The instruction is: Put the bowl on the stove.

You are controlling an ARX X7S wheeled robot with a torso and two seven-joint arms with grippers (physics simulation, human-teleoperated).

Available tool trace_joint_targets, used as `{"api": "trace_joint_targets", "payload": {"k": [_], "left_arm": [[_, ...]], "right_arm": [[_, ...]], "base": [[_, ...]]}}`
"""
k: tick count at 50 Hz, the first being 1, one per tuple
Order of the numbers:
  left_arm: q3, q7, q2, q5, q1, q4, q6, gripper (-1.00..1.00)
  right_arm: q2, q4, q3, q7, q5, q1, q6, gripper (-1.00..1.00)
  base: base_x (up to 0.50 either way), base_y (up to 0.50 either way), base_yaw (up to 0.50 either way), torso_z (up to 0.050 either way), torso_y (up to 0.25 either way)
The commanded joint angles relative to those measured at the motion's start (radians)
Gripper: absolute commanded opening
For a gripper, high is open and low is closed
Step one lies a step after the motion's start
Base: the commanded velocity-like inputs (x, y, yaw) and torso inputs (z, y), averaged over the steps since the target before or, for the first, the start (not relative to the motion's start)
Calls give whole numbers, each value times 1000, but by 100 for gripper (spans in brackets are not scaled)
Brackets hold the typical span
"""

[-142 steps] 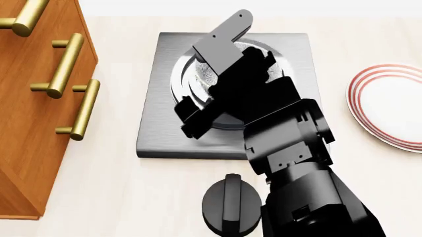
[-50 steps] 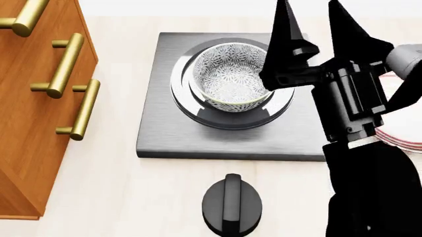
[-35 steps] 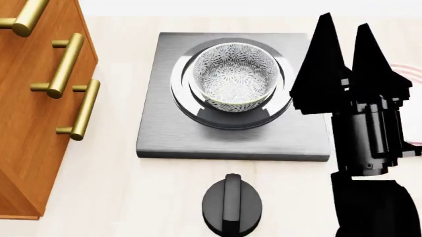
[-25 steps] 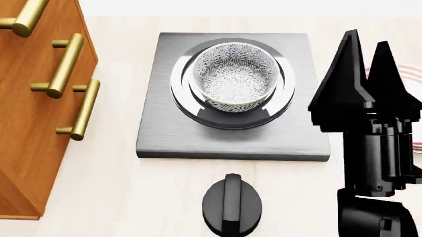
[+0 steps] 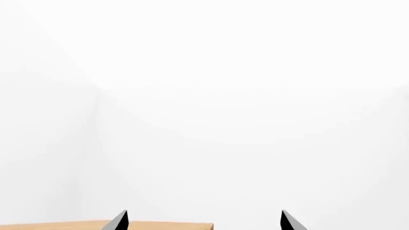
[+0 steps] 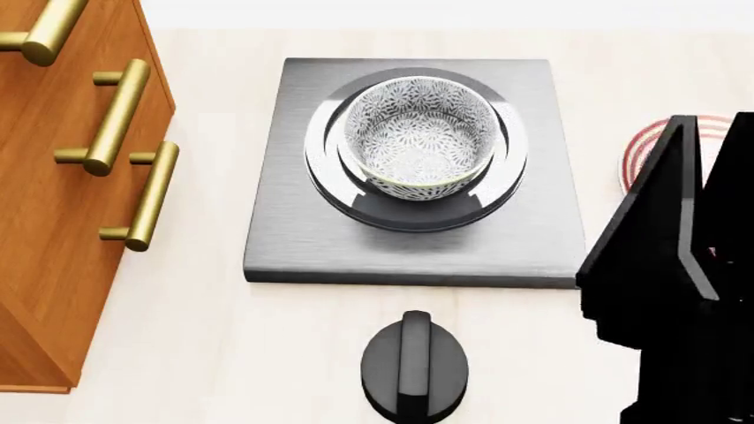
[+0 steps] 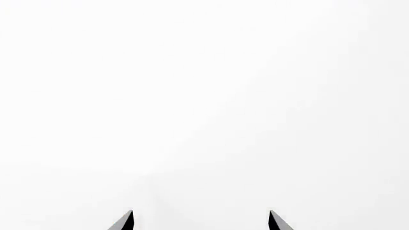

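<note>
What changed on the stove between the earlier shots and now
The right tool let go of the bowl, leaving it upright in the burner's rings on the stove. Then the arm pulled back to the right and toward the robot, tool open and empty, now partly covering the plate. The stove, bowl since its release, knob and cabinet stayed put.

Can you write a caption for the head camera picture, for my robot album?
Patterned bowl sits on the stove burner; open right gripper empty beside it.
</note>
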Motion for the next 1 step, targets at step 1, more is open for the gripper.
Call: {"api": "trace_joint_targets", "payload": {"k": [1], "left_arm": [[4, -1, -2, 1, -1, -1, -1, 100]], "right_arm": [[14, -134, -31, -9, 59, -40, -22, 100]], "base": [[0, 0, 0, 0, 0]]}}
